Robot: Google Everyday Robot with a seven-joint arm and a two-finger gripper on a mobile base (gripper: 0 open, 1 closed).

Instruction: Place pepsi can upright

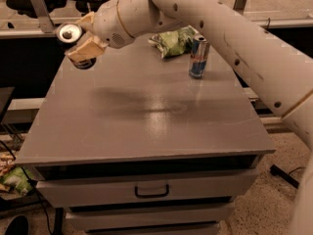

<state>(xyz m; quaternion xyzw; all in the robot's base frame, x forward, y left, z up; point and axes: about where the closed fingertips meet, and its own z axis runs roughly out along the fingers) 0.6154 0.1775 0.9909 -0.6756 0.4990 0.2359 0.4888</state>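
Observation:
My gripper (82,47) hangs over the far left corner of the grey table (146,116). Its tan fingers (87,47) are shut on the pepsi can (69,32). The can is held above the tabletop and lies tilted, with one silver end facing the camera and up-left. Its dark body is mostly hidden by the fingers. The white arm reaches in from the upper right.
A taller slim silver-and-blue can (198,56) stands upright at the far right of the table. A green snack bag (173,40) lies behind it. Drawers with a handle (151,192) sit under the tabletop. Rails and dark furniture stand behind the table.

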